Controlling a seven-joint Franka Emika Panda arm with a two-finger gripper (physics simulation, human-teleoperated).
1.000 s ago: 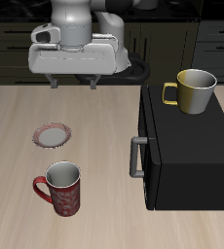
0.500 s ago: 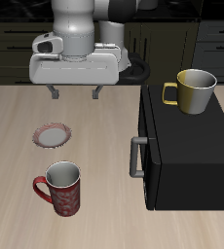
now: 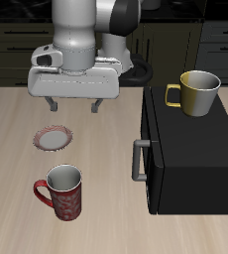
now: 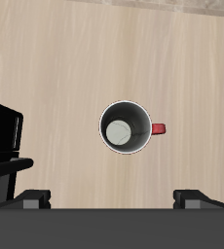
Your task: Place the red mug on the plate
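The red mug (image 3: 61,192) stands upright on the table near its front edge, handle pointing away from the microwave. In the wrist view it (image 4: 127,127) shows from straight above, with its grey-white inside and red handle. The plate (image 3: 55,138), small with a red-brown rim, lies on the table farther back than the mug. My gripper (image 3: 73,105) is open and empty, hanging above the table behind the plate, well above and apart from the mug. Its fingertips (image 4: 34,198) show in the wrist view, spread wide.
A black microwave (image 3: 193,149) stands beside the mug and plate, its handle facing them; its edge shows in the wrist view (image 4: 4,146). A yellow mug (image 3: 193,92) sits on top of it. Dark cabinets run behind the table.
The gripper has moved forward toward the table's front edge and lower, coming nearer the plate and the red mug. The mugs and plate have not moved.
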